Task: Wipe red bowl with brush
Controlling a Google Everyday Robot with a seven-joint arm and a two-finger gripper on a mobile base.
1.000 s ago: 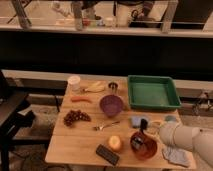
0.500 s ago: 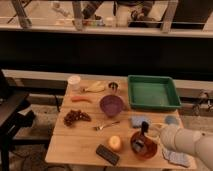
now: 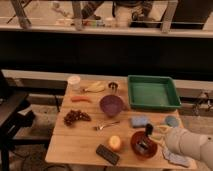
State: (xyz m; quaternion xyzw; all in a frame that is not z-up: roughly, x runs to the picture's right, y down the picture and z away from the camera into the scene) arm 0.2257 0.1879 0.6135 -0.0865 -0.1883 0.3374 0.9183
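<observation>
Red bowl point(image 3: 134, 145) near the front right corner of the desk point(image 3: 80, 141), just right of an orange-coloured fruit point(image 3: 115, 143). Brush point(image 3: 148, 131) upright in it, black handle up, head down inside. Pincer point(image 3: 159, 131) beside the handle, over the bowl's right rim; closed. Purple bowl point(image 3: 111, 105) farther back.

No legible text or labels
</observation>
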